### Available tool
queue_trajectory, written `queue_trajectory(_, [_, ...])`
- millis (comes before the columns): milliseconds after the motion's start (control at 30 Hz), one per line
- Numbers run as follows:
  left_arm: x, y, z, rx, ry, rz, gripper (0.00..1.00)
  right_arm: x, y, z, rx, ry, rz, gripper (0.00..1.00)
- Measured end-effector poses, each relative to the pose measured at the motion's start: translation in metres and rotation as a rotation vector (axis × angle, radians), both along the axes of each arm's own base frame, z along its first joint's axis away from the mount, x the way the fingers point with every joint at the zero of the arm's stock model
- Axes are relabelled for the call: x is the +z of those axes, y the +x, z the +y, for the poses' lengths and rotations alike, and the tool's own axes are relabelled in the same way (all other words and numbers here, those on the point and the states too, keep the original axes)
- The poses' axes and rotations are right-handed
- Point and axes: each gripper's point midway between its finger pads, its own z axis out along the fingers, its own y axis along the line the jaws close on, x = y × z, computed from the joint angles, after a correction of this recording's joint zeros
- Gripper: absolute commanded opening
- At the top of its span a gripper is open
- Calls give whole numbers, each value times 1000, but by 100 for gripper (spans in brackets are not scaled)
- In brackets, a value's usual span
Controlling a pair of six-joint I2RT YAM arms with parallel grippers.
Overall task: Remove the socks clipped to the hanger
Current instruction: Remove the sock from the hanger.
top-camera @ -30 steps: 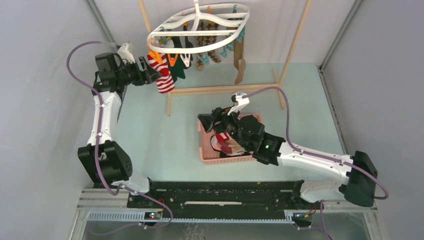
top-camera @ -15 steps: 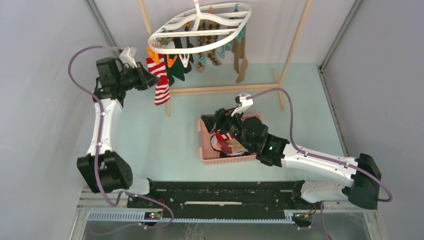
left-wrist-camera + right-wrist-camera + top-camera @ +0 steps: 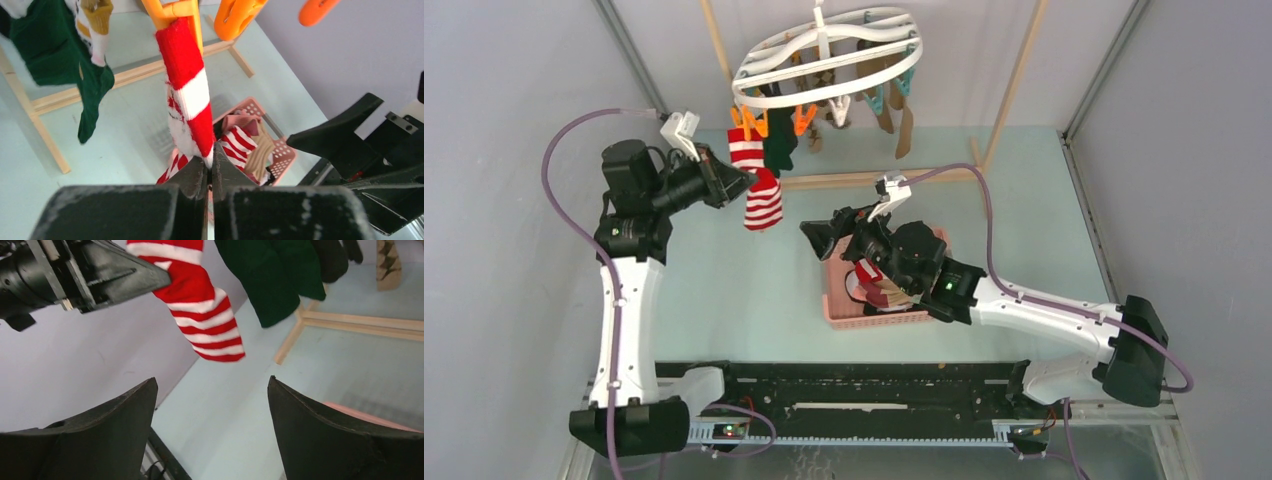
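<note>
Pale mint-green tabletop [image 3: 724,280]: flat, matte, grey wall panels [image 3: 514,90] along the left, right and far sides.

Far half: light wooden rack frame [image 3: 874,178] stands on the surface. One long base rail runs left to right, a short foot rail crosses it at each end, and slim uprights rise from there.

Mid-table, nearer than that rail: pink slotted plastic basket [image 3: 874,320], rectangular, sitting flat.

Near edge: black metal mounting rail [image 3: 874,385] spans most of the width.
</note>
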Motion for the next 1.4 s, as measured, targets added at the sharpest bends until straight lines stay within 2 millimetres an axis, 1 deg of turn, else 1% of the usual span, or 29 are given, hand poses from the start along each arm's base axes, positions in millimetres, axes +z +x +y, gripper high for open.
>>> queue_trajectory(33, [3, -6, -5, -10, -8, 1, 1, 8, -2, 3, 11, 15, -9, 91])
queue_trajectory(133, [10, -19, -14, -30, -25, -1, 0, 22, -6, 10, 38, 42, -25, 93])
queue_trajectory(267, [19, -35, -25, -51, -52, -1, 1, 30, -6, 23, 61, 46, -43, 96])
queue_trajectory(400, [25, -45, -32, -48, -86, 12, 1, 29, 0, 42, 73, 14, -71, 99])
queue_trajectory(600, [28, -52, -42, -35, -125, 45, 2, 23, 15, 68, 66, -51, -118, 100])
queue_trajectory(767, [28, -52, -46, -9, -143, 66, 2, 19, 31, 81, 25, -91, -149, 94])
queue_trajectory(833, [28, -51, -46, 1, -146, 68, 2, 16, 34, 83, 11, -105, -156, 88])
queue_trajectory(867, [28, -51, -46, 7, -148, 70, 2, 14, 35, 83, 6, -114, -160, 82])
queue_trajectory(900, [28, -51, -46, 12, -151, 74, 3, 12, 36, 83, 1, -122, -162, 74])
queue_trajectory(933, [28, -50, -47, 13, -153, 76, 4, 11, 37, 83, -1, -129, -166, 63])
queue_trajectory(967, [28, -51, -47, 15, -156, 79, 6, 10, 37, 83, -4, -135, -168, 50])
queue_trajectory(1033, [28, -51, -48, 13, -159, 83, 11, 9, 38, 83, -5, -143, -174, 18])
queue_trajectory(1067, [28, -51, -49, 14, -161, 85, 17, 9, 38, 84, -3, -143, -176, 7])
queue_trajectory(1100, [28, -51, -49, 16, -163, 87, 25, 10, 38, 84, -1, -144, -180, 1])
queue_trajectory(1167, [29, -51, -49, 19, -171, 95, 49, 11, 39, 84, 5, -132, -175, 0])
queue_trajectory(1200, [29, -51, -49, 19, -170, 93, 55, 11, 40, 83, 10, -129, -172, 0])
queue_trajectory(1267, [28, -51, -49, 22, -166, 93, 64, 12, 41, 84, 33, -112, -161, 0])
queue_trajectory(1400, [22, -52, -45, 35, -142, 104, 77, 18, 36, 79, 133, -39, -116, 0])
